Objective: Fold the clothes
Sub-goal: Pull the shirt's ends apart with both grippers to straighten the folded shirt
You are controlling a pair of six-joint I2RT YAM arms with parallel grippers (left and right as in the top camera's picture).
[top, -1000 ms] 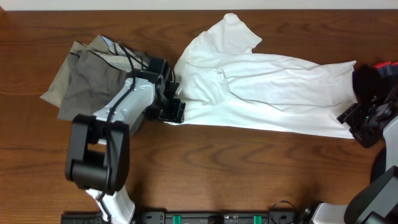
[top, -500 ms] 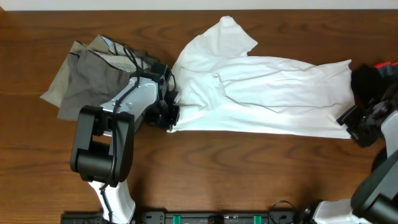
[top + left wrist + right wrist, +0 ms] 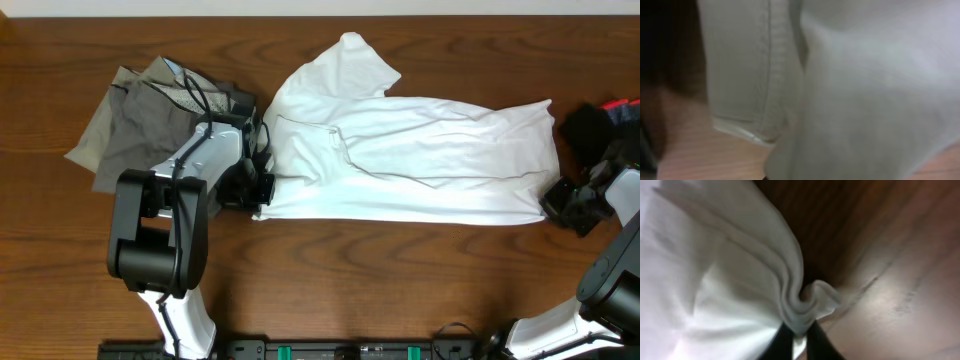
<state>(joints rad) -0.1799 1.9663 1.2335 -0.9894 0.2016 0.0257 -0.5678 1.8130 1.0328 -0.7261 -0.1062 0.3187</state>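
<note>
The white T-shirt (image 3: pixel 420 160) lies spread across the middle of the table, one sleeve pointing to the far edge. My left gripper (image 3: pixel 258 192) is shut on the shirt's near-left corner. In the left wrist view white cloth with a stitched hem (image 3: pixel 772 75) fills the frame and hides the fingers. My right gripper (image 3: pixel 553 203) is at the near-right corner. Its two black fingers (image 3: pixel 782 342) pinch a bunched fold of the shirt (image 3: pixel 805 305). Grey-khaki trousers (image 3: pixel 135 135) lie crumpled at the left. A black garment (image 3: pixel 588 125) sits at the right edge.
Something red (image 3: pixel 622 103) shows beside the black garment at the far right. Bare wooden table (image 3: pixel 380 280) runs along the near side below the shirt. The left arm's base (image 3: pixel 236 349) stands at the near left.
Both grippers have gone from open to shut on the shirt's near corners. The whole shirt has slid left, and its near edge now lies straighter.
</note>
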